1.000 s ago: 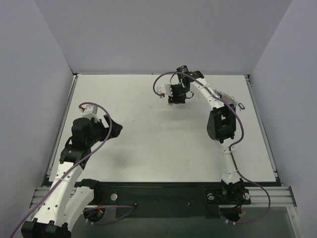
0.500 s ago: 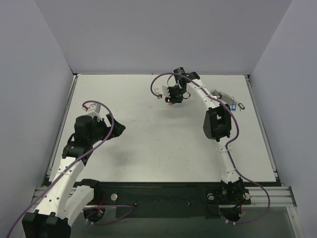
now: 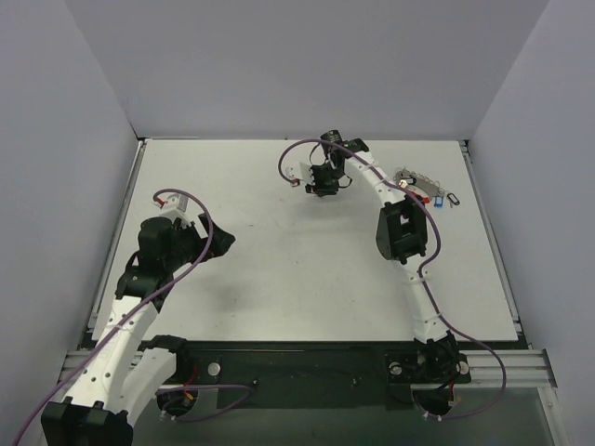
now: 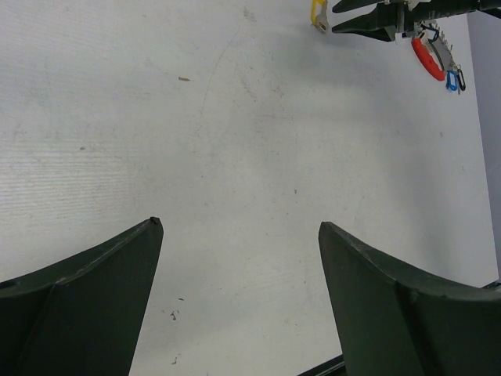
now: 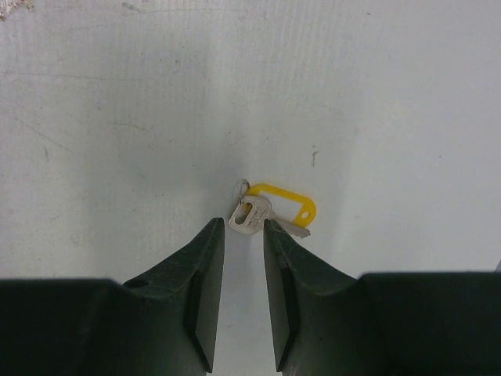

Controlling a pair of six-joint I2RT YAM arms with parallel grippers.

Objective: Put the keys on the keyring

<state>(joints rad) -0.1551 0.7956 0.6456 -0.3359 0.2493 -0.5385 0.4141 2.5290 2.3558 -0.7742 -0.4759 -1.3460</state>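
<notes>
A silver key on a yellow tag [image 5: 291,204] lies flat on the white table [image 5: 117,117]. My right gripper [image 5: 243,223] reaches down to it. Its jaws are narrowed, with a slim gap between them. The key's head sits right at the fingertips [image 5: 272,229], and the right tip touches the blade. From above, the right gripper [image 3: 323,184] is at the far middle of the table. The keyring [image 3: 410,176], a silvery chain, lies at the far right beside a red key [image 3: 425,198] and a blue one [image 3: 437,200]. My left gripper [image 4: 239,225] hangs wide open over bare table.
The left wrist view shows the yellow tag [image 4: 317,14], the red tag [image 4: 426,56] and the blue tag [image 4: 454,79] far off. A small dark ring [image 3: 453,198] lies by the right edge. Grey walls enclose the table on three sides. Purple cables loop along both arms.
The right gripper has shifted a little left and down, and its jaws have narrowed around the yellow-tagged key. The left arm swung slightly, then held still.
</notes>
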